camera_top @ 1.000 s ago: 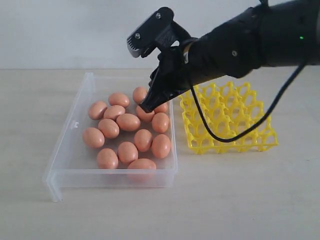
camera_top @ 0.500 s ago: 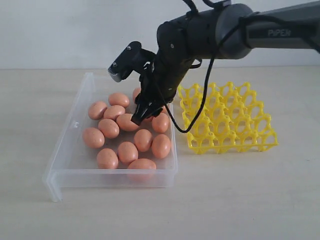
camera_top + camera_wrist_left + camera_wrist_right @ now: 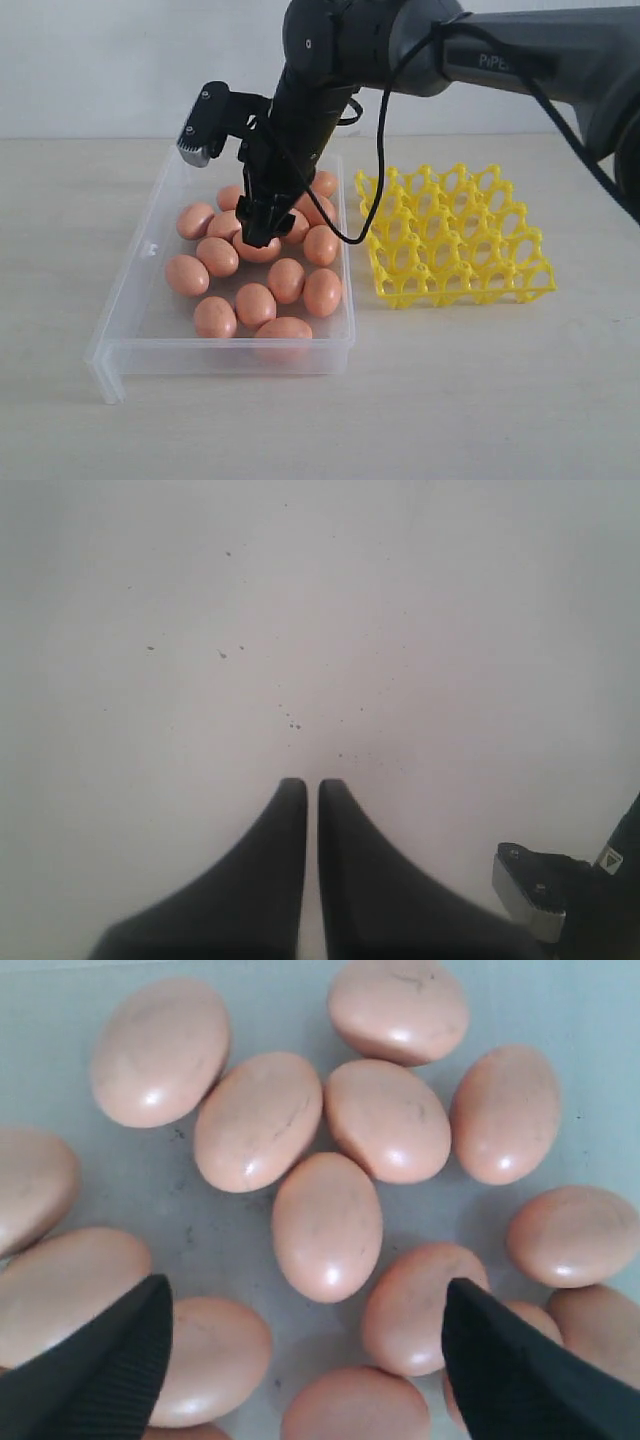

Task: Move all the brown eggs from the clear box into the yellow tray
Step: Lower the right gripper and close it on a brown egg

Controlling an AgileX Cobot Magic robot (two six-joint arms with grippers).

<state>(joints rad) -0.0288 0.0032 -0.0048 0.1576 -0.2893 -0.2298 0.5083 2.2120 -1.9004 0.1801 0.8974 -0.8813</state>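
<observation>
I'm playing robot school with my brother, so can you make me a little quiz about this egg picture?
1. True or false: the yellow tray already has an egg in it.
2. Where are the brown eggs? A: in the clear box. B: on the bare table. C: in the tray.
3. Are the jaws of the right arm, just above the eggs, open or shut?

Key: 1 false. 2 A. 3 open.
</observation>
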